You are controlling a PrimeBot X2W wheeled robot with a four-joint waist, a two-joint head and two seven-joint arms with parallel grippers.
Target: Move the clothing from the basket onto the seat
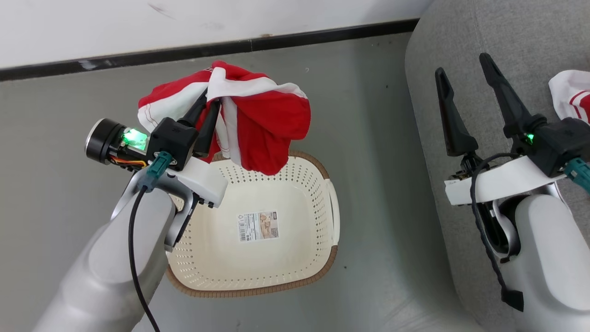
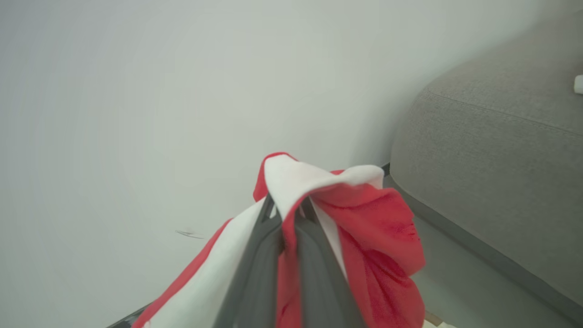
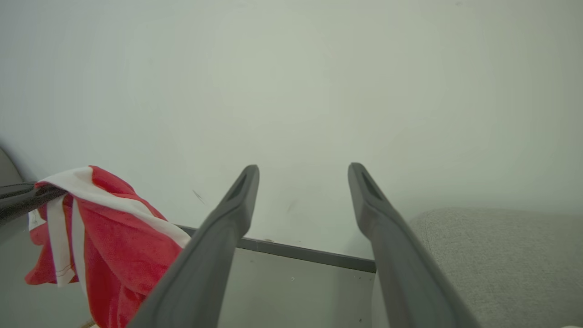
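We hold red-and-white clothing (image 1: 262, 124) pinched in our left gripper (image 1: 208, 107) above the far rim of the basket (image 1: 333, 216), while right of the basket our right gripper (image 1: 462, 64) hangs spread wide over the sofa (image 1: 461, 41)

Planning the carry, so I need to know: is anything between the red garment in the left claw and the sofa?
The basket's right rim and bare floor lie between the garment, shut in the left claw, and the sofa. The open right claw hovers over the sofa's near edge and may need to be passed.
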